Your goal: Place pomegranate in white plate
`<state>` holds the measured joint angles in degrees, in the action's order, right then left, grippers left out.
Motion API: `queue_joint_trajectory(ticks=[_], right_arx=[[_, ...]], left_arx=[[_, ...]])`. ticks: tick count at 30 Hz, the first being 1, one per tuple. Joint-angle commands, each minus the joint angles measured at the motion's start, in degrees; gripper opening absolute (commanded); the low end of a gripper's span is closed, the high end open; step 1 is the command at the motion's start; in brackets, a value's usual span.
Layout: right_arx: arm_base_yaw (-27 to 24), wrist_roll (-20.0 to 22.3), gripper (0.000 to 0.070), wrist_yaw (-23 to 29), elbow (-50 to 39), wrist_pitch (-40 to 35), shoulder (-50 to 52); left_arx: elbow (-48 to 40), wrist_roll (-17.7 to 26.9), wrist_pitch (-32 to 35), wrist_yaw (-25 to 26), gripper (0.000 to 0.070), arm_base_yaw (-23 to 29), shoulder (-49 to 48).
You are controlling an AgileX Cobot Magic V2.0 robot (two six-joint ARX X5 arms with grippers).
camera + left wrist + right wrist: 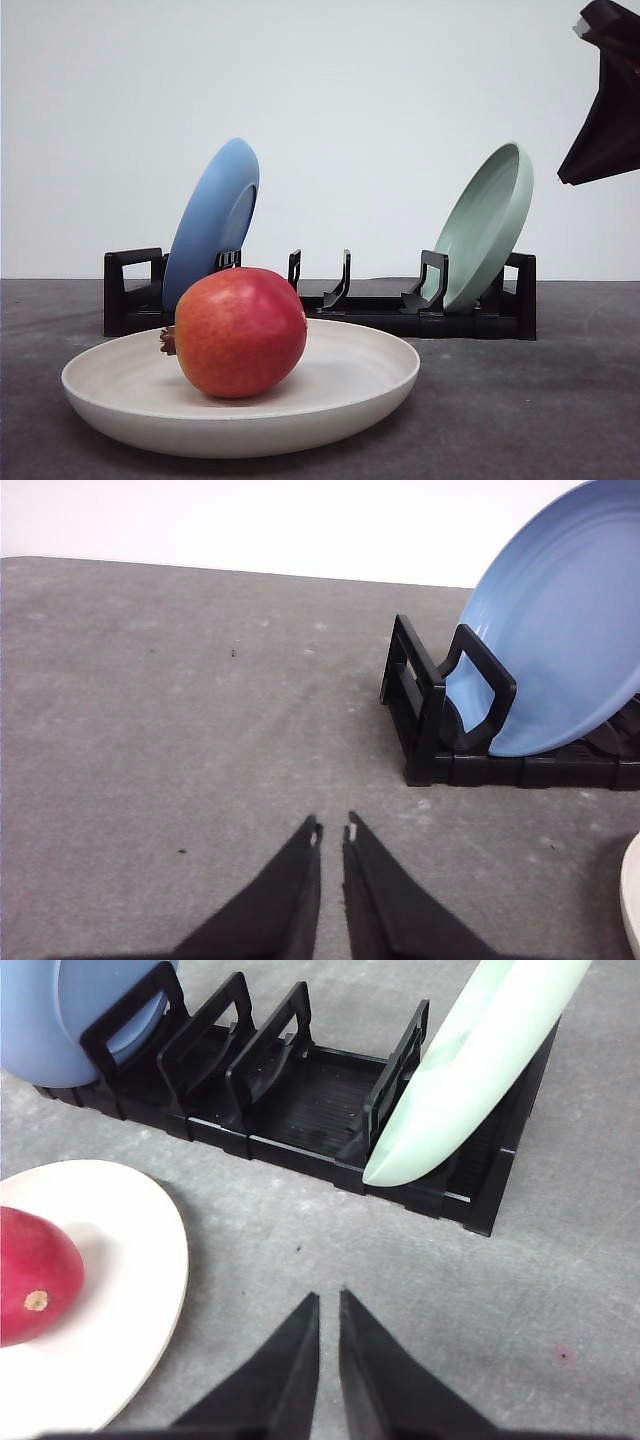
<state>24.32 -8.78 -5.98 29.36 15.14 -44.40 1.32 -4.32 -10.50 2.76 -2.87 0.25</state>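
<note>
pomegranate [240, 332] rests inside white plate [350, 395], so we judge placement done | left gripper [332, 832] jaws nearly closed, empty above desk [180, 730] | right gripper [328, 1298] likewise, clear of plate

smooth glossy pomegranate [240, 331], matte white plate [120, 385], rough grey table [520, 410]

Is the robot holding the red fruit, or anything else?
No, nothing is held. The left gripper and right gripper are both shut and empty above the table. The pomegranate sits free in the white plate.
</note>
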Motion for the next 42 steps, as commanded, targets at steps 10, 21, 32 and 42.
queue_joint_trajectory(ticks=[10,21,32,42], right_arx=[[0.0,3.9,0.0029,0.5,-0.1,0.2,0.3],[-8.9,8.2,0.0029,4.5,-14.5,-6.2,17.8],[-18.2,8.2,0.0029,6.2,-27.6,-12.2,36.5],[-22.8,8.1,0.0029,7.5,-28.7,-11.8,44.2]], left_arx=[[-0.6,-0.5,-0.1,-0.1,0.0023,0.0,0.0],[-0.6,-0.5,-0.1,-0.1,0.0023,0.0,0.0],[-0.6,-0.5,-0.1,-0.1,0.0023,0.0,0.0],[-0.6,-0.5,-0.1,-0.1,0.0023,0.0,0.0]])
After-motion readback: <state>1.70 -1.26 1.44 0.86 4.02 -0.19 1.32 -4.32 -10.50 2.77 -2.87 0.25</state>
